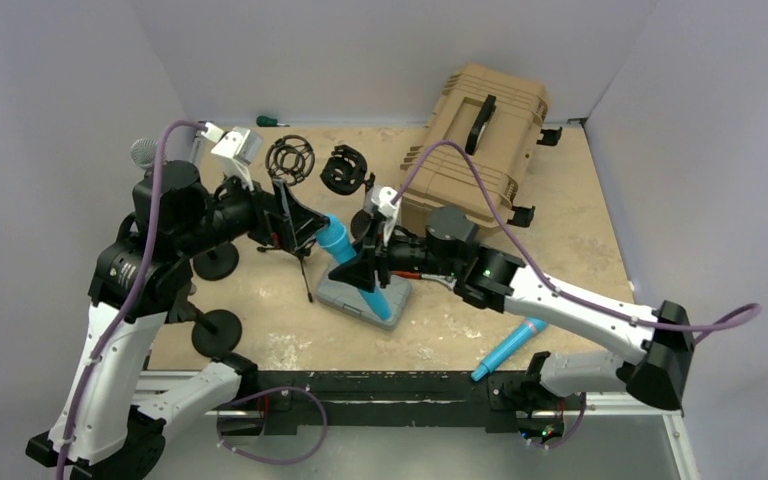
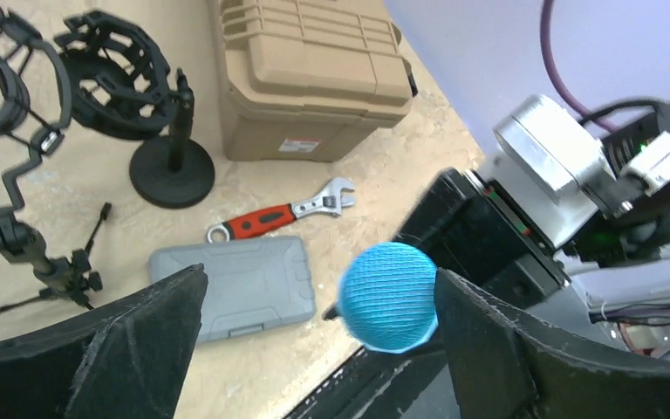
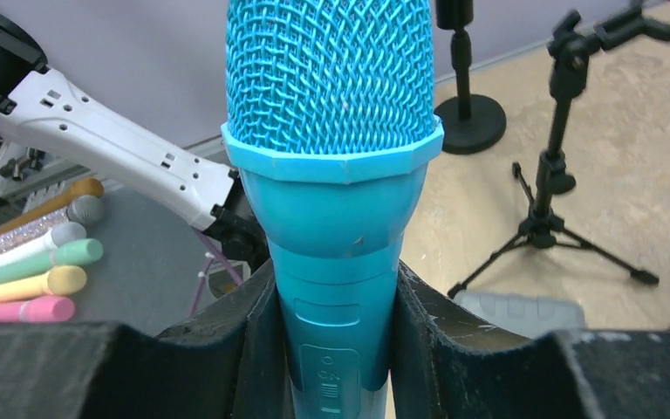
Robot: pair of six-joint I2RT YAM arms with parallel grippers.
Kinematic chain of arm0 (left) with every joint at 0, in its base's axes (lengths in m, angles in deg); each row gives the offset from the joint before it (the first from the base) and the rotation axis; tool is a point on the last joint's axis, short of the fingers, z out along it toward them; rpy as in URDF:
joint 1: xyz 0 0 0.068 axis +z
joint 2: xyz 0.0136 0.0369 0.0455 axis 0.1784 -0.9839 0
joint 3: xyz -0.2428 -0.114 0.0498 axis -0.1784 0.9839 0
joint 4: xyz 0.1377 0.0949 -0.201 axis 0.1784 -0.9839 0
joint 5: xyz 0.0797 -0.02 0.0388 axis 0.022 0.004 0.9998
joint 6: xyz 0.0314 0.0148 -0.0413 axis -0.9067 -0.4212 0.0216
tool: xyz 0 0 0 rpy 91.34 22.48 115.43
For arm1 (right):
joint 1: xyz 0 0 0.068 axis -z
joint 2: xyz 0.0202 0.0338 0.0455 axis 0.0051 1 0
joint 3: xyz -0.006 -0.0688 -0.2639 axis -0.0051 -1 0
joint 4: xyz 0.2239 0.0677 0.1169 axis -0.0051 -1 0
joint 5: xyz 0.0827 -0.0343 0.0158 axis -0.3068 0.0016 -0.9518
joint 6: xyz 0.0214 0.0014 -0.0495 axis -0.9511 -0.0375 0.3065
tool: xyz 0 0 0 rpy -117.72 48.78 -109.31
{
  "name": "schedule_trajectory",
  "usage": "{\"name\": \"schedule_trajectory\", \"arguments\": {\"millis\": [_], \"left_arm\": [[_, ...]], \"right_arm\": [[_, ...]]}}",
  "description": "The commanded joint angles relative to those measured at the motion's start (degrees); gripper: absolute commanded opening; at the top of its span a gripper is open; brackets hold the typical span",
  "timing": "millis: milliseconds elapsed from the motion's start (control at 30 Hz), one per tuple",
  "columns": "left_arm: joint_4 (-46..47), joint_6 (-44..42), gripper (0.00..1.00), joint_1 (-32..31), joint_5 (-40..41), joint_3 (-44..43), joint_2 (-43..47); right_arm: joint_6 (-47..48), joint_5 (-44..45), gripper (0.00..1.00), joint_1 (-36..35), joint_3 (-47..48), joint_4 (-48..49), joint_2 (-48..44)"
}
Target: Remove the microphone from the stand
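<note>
Standing clamped in right hand (image 3: 332, 297): microphone (image 3: 331, 131)

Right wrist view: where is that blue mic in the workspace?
Mid-table in the top view: the blue microphone is clamped in the right tool, slanting above the grey case, its head pointing at the open left tool.

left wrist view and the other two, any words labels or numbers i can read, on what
No text reads clearly in any view.
The sticker on the tan case: red and white, too small to read.
Switch marking on the blue microphone: blurred, unreadable.
</note>
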Motion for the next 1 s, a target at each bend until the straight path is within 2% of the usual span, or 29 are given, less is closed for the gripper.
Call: {"name": "schedule_trajectory", "arguments": {"millis": [0, 133, 233, 333, 400, 500, 667, 767, 833, 967], "left_arm": [[3.8, -1.0, 1.00, 0.1, 5.6, -7.8, -1.9], [9.4, -0.6, 1.00, 0.2, 17.6, -8.6, -0.1], [20.4, 0.9, 0.99, 0.2, 22.5, 0.1, 4.9], [28.3, 1.1, 0.93, 0.2, 25.6, 6.2, 7.8], [28.3, -0.1, 0.88, 0.2, 28.7, 7.7, 8.5], [30.9, -3.5, 0.87, 0.2, 33.3, 12.1, 9.9], [31.5, -6.9, 0.87, 0.2, 37.9, 16.4, 12.2], [33.6, -8.1, 0.87, 0.2, 35.6, 19.2, 14.6], [36.2, -8.6, 0.87, 0.2, 35.1, 21.7, 16.2], [37.0, -8.4, 0.85, 0.2, 35.5, 23.0, 17.8]], "right_arm": [[-7.4, 10.4, 0.00, -0.3, -6.3, -0.3, -9.4], [-21.0, 32.0, 0.00, -0.2, -13.3, -12.1, -17.4], [-36.8, 40.5, 0.00, -0.2, -17.6, -23.8, -22.5], [-51.5, 42.9, 0.00, -0.2, -21.1, -34.0, -26.6], [-57.8, 42.9, 0.00, -0.2, -22.2, -39.1, -27.4], [-67.3, 43.7, 0.00, -0.2, -22.9, -46.1, -26.1], [-84.2, 51.1, 0.00, -0.2, -21.4, -61.0, -21.2], [-90.3, 57.7, 0.00, 0.1, -21.7, -64.6, -20.2], [-91.4, 59.3, 0.00, 3.3, -22.1, -65.3, -19.6], [-79.5, 56.3, 0.00, 16.2, -24.8, -57.4, -20.2]]}}
